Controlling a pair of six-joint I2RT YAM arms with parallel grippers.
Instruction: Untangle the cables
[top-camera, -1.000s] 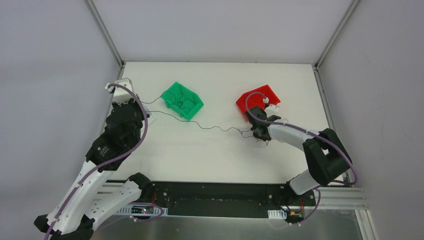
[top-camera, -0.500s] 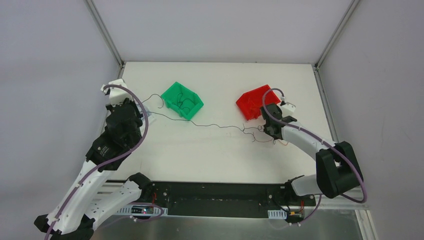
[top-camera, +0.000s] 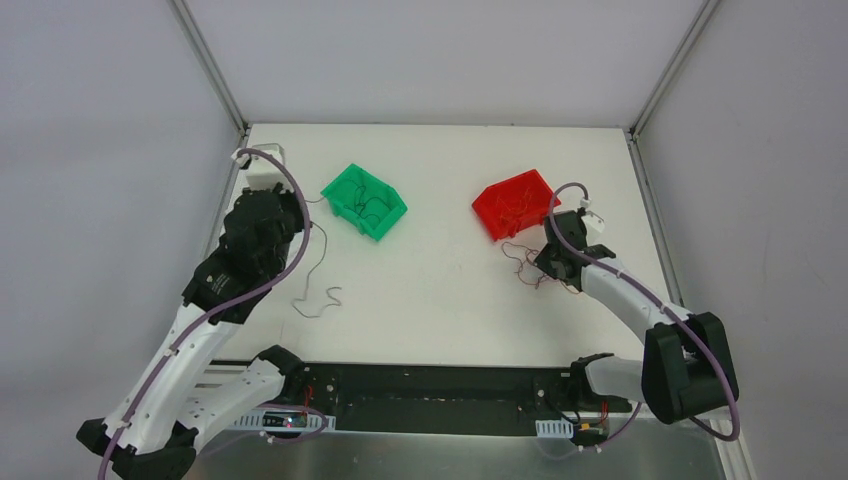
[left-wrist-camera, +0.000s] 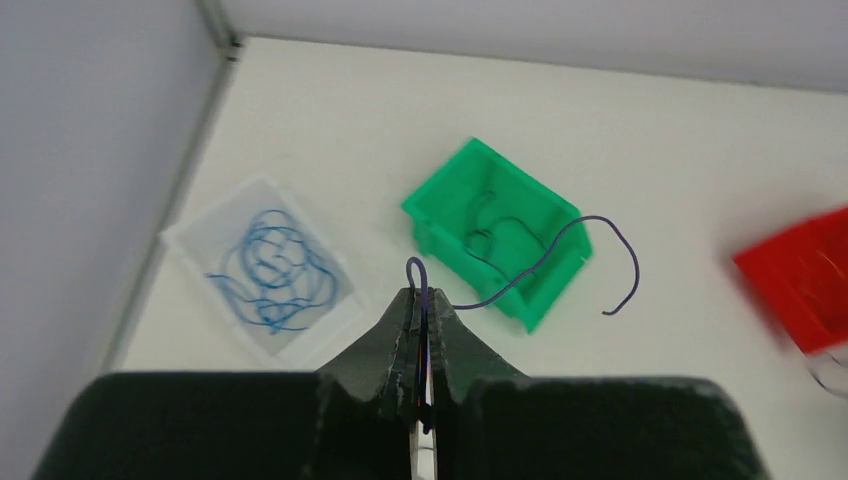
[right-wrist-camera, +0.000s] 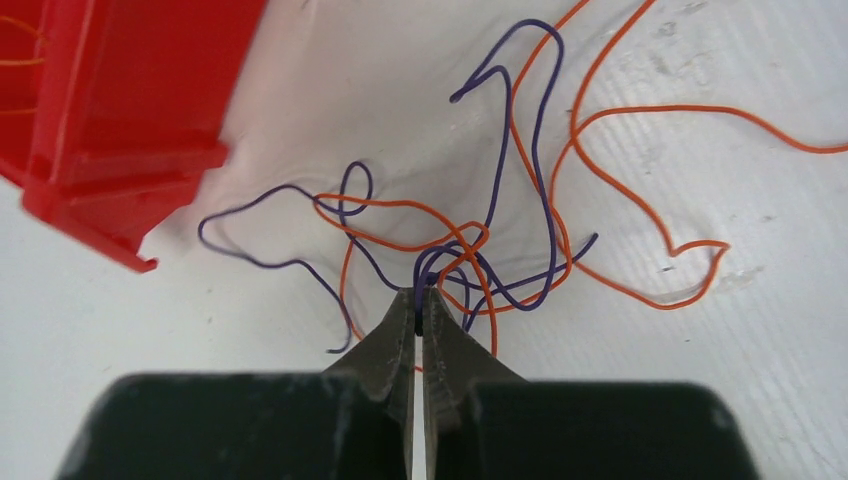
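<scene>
Pinching thin curly purple wire (left-wrist-camera: 585, 219) in left gripper (left-wrist-camera: 418, 295); clamping right gripper (right-wrist-camera: 418, 295) on orange-and-purple wire tangle (right-wrist-camera: 470, 240) (beside red plastic bin (right-wrist-camera: 120, 100)).

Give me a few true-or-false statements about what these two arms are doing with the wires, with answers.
1. The left gripper is shut on a thin purple wire. True.
2. The blue wires lie in the green bin. False: they lie in the clear tray; the green bin holds dark wires.
3. The right gripper pinches a tangle of purple and orange wires. True.
4. That tangle sits inside the red bin. False: it lies on the table beside the bin.
</scene>
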